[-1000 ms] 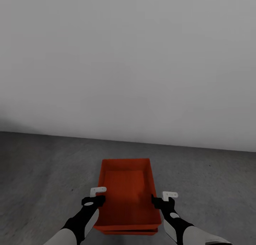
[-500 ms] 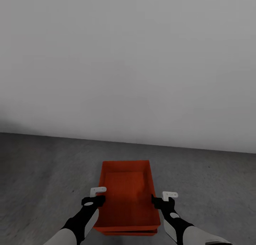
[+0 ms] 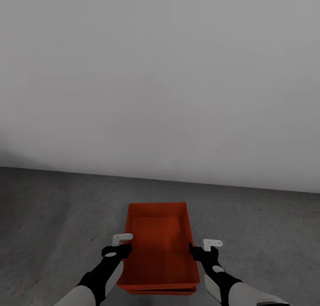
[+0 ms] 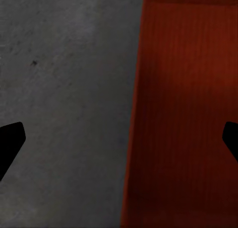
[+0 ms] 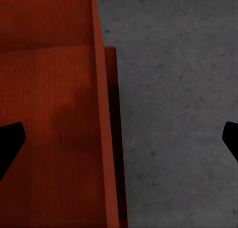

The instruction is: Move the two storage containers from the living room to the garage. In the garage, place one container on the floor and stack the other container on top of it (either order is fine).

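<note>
lower container [image 3: 160,291] mostly hidden, nested under upper

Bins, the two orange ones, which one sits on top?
The upper bin, the one whose open inside shows between both pincers. The lower bin shows as a thin rim strip beneath its near edge, resting on the floor.

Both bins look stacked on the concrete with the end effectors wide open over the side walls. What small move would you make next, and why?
Probably lift both arms straight up and clear. The upper container sits on the lower one on the floor, and the left end effector and right end effector each straddle a wall with fingers apart, gripping nothing. Rising vertically should avoid nudging the stack.
</note>
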Motion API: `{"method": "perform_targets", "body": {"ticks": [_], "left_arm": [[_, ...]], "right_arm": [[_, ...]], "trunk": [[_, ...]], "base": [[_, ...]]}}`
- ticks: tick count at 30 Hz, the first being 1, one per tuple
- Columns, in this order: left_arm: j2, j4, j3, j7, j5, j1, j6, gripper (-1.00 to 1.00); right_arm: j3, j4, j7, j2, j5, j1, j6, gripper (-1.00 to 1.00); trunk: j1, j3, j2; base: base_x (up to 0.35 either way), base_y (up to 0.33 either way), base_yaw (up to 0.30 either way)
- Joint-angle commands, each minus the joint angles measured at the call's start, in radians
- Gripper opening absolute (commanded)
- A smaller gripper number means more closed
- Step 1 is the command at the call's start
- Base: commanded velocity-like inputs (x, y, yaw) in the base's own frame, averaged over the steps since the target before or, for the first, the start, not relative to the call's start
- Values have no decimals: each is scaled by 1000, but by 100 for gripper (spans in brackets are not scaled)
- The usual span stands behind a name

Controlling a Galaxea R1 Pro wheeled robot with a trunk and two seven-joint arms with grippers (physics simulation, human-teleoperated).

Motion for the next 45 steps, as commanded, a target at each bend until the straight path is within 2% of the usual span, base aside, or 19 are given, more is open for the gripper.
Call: {"method": "perform_targets", "body": {"ticks": [1,16,20,26,45], "left_arm": [[1,-2,-8,8,10,0,5,100],[10,-1,-7,9,9,-1,4,100],[16,-1,19,9,9,-1,3,100],[20,-1,91,7,7,-1,3,100],[18,6,98,3,7,0,3,100]], "right_arm": [[4,1,-2,0,-8,-1,-3,100],[4,1,-1,0,-8,-1,-3,100],[4,1,-1,0,-8,-1,-4,100],[4,1,-1,0,-8,-1,-3,100],[4,1,-1,0,-8,-1,-2,100]], "trunk": [[-4,2,7],[-61,49,112],[-77,62,140],[-100,81,182],[-173,140,315]], "base": [[0,0,0],[0,0,0],[0,0,0],[0,0,0],[0,0,0]]}}
